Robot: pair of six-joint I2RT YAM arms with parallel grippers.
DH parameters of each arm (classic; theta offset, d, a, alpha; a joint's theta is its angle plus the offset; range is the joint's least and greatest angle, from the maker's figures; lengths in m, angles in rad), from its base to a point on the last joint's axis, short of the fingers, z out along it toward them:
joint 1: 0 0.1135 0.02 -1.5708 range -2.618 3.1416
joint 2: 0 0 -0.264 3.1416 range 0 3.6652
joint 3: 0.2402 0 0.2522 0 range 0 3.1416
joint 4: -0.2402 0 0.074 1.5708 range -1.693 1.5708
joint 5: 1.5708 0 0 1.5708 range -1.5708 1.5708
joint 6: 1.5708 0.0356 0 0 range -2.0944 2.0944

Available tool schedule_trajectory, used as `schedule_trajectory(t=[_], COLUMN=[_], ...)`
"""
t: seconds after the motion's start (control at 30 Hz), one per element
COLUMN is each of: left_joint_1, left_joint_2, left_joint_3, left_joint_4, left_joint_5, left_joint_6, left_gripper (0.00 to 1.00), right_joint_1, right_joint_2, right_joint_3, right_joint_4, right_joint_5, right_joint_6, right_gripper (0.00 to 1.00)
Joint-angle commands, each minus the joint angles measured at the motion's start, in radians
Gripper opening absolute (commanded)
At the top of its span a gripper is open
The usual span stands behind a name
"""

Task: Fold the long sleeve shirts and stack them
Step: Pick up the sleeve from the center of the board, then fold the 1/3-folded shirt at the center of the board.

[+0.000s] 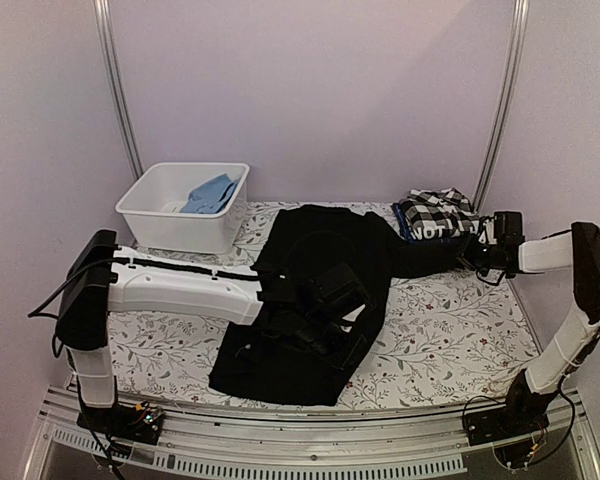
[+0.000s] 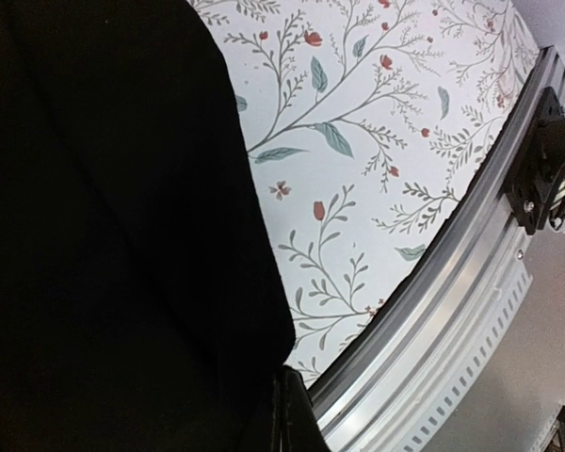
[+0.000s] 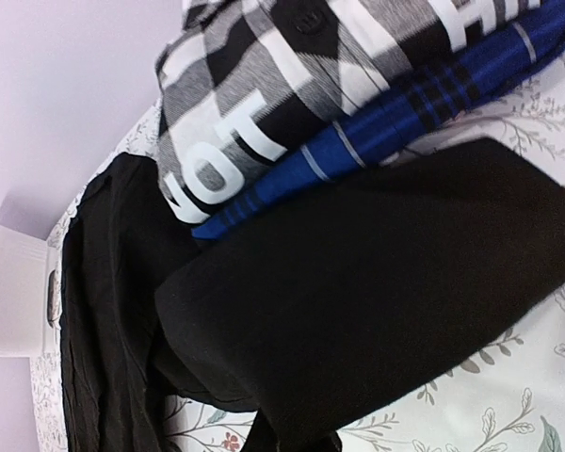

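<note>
Top external view: black shirt [image 1: 320, 235] spread on the surface [image 1: 450, 330], left claw [image 1: 325, 310] over its body, right claw [image 1: 477, 250] at its sleeve [image 1: 430, 257] beside the folded stack [image 1: 435, 213], likely for folding; both claws are closed.

Soft, even light, probably from overhead; shadows faint. The black shirt [image 2: 113, 235] beside the left gripper [image 2: 290, 419] is featureless dark; its cloth nearest the right gripper [image 3: 292, 441] looks slightly blurred.
</note>
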Motion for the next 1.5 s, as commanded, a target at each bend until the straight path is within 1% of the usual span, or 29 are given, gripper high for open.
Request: schedule_trajectory(t=[0.0, 0.17, 0.27, 0.33, 0.5, 0.67, 0.73, 0.9, 1.03, 1.27, 1.47], left_joint_1=[0.020, 0.026, 0.028, 0.031, 0.038, 0.040, 0.040, 0.041, 0.041, 0.040, 0.041], left_joint_2=[-0.092, -0.144, -0.171, -0.192, -0.240, -0.288, -0.309, -0.366, -0.389, -0.375, -0.355], left_joint_3=[-0.072, -0.162, -0.207, -0.239, -0.315, -0.411, -0.452, -0.534, -0.564, -0.584, -0.591], left_joint_4=[0.067, 0.126, 0.152, 0.162, 0.176, 0.174, 0.176, 0.197, 0.195, 0.200, 0.194], left_joint_5=[0.023, 0.034, 0.028, 0.013, -0.015, -0.050, -0.060, -0.071, -0.072, -0.070, -0.055], left_joint_6=[0.003, -0.028, -0.058, -0.083, -0.152, -0.223, -0.252, -0.304, -0.320, -0.330, -0.339], left_gripper=[0.00, 0.00, 0.00, 0.00, 0.00, 0.00, 0.00, 0.00, 0.00, 0.00, 0.00], right_joint_1=[0.040, 0.149, 0.219, 0.257, 0.358, 0.466, 0.497, 0.546, 0.560, 0.563, 0.563], right_joint_2=[-0.083, -0.142, -0.125, -0.086, 0.075, 0.284, 0.355, 0.514, 0.571, 0.580, 0.535], right_joint_3=[0.100, 0.271, 0.411, 0.494, 0.696, 0.890, 0.984, 1.147, 1.190, 1.185, 1.164], right_joint_4=[-0.078, -0.194, -0.260, -0.280, -0.324, -0.358, -0.373, -0.411, -0.410, -0.418, -0.433], right_joint_5=[0.016, 0.070, 0.096, 0.092, 0.059, 0.039, 0.034, 0.035, 0.035, 0.045, 0.157], right_joint_6=[-0.034, -0.094, -0.153, -0.185, -0.253, -0.295, -0.300, -0.302, -0.291, -0.285, -0.280], right_gripper=[0.00, 0.00, 0.00, 0.00, 0.00, 0.00, 0.00, 0.00, 0.00, 0.00, 0.00])
